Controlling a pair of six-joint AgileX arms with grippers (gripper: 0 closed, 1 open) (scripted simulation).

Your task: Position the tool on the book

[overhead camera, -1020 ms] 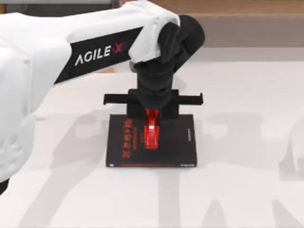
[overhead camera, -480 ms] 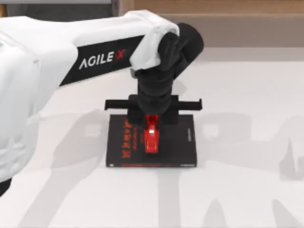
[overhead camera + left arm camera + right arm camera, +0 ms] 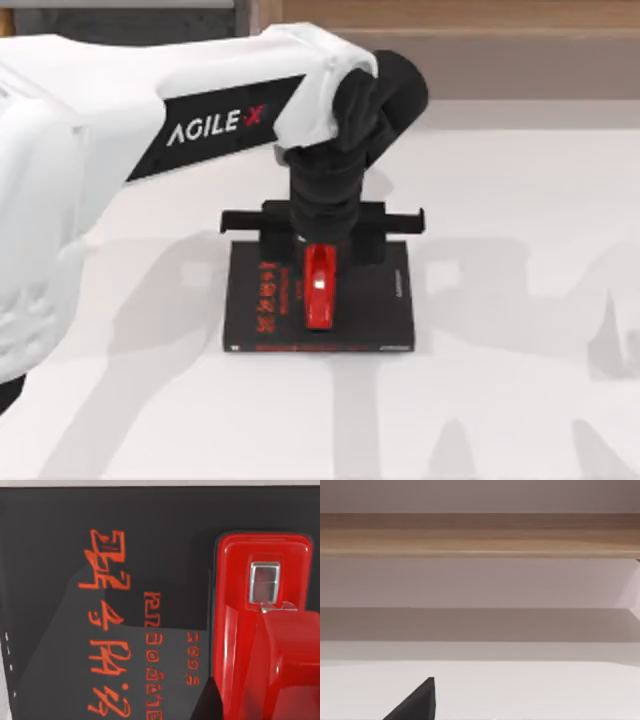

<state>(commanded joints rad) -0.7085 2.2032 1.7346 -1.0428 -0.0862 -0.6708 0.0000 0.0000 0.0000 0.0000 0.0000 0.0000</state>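
Item: red tool (image 3: 320, 288) lying on black book (image 3: 380, 300), left gripper (image 3: 320, 238) above its far end.

Your left arm's white link reads "AGILE X" in white on a black band. The gripper's fingers stand slightly parted, close about the tool, which lies on the book's middle. Beside the tool the cover bears red characters (image 3: 107, 625); a pale spot (image 3: 265, 582) marks the tool. Right gripper: cannot tell.
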